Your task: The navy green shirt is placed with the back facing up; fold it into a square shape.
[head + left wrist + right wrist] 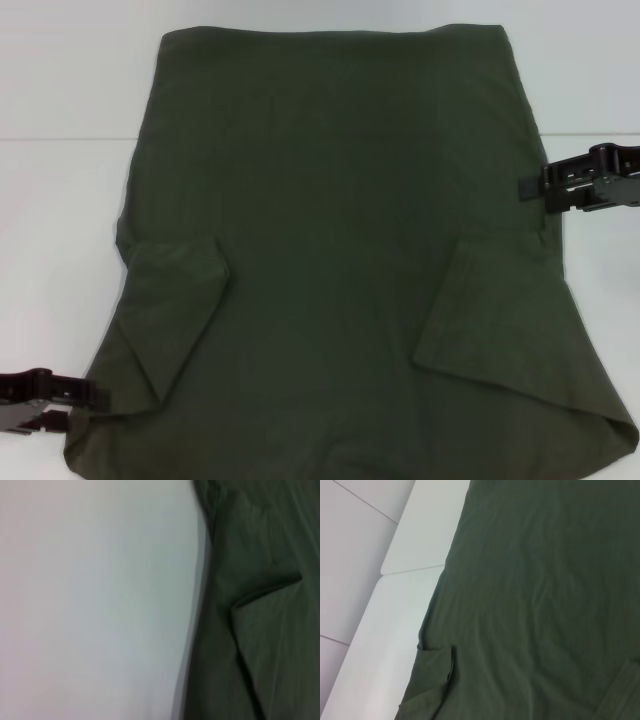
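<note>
Claw pair noted first: left claw (85, 395) low at the shirt's near left corner, fingertips at the cloth edge; it is open, not gripping. Right claw (535, 188) at the shirt's right edge, about mid-length, tips over the fabric in the view, cannot tell how close to it; its spread cannot be judged either.

Bench (60, 200): white, plain, carries the shirt alone. No containers seen.

Navy green shirt (340, 230): dark olive, spread flat across the middle of the bench, plain side up. Long axis runs away from the robot, one straight edge at the far side, the wider end nearest the robot. Both sleeves are folded inward onto the body: left sleeve flap (175, 300) lies as a slanted panel near the left edge, right sleeve flap (490, 310) a larger slanted panel near the right edge. Near right corner flares outward.

No writing or label is visible on the upward face.

Wrist views show only cloth edge against bench.
</note>
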`<state>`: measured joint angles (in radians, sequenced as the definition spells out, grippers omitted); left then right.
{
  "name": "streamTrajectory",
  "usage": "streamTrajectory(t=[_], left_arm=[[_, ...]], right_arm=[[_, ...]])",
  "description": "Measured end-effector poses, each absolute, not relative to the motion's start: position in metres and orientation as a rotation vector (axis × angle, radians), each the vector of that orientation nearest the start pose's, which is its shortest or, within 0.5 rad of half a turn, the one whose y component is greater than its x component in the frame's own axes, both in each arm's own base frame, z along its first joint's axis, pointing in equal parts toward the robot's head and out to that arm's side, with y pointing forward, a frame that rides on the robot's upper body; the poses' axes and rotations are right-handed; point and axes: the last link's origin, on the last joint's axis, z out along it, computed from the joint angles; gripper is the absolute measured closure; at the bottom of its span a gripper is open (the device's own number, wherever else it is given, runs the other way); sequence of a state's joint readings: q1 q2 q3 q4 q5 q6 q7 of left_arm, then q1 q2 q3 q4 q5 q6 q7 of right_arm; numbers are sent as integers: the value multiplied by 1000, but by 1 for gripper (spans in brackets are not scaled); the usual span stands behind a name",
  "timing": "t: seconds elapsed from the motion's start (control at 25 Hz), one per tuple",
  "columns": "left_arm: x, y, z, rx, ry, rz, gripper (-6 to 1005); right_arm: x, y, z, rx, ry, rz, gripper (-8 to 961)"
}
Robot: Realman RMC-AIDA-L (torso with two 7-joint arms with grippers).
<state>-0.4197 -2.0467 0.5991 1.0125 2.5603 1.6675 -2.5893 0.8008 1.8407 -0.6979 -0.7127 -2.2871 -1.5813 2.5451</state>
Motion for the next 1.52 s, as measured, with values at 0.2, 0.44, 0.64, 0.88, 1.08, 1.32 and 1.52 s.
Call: streamTrajectory(t=[0.2, 0.44, 0.64, 0.88, 1.08, 1.32, 1.52], left_arm=[[-336, 288, 56, 2359, 2455, 110, 264], [-327, 295, 46, 2372, 2398, 86, 265], [-321, 300, 43, 2386, 2375, 94, 266], [-318, 301, 40, 2382, 2367, 92, 322], [-315, 302, 40, 2395, 2363, 69, 379], [-315, 301, 45, 2405, 2380, 68, 609], [-315, 300, 45, 2405, 2381, 61, 760]], right_arm=[[226, 412, 94, -2346, 1728, 340, 310], [227, 411, 94, -2347, 1727, 339, 309], [229, 410, 95, -2342, 1735, 348, 309], [231, 409, 98, -2331, 1740, 367, 310], [232, 409, 98, -2331, 1741, 367, 310], [233, 408, 98, -2329, 1747, 366, 310], [234, 407, 98, -2328, 1748, 365, 309]])
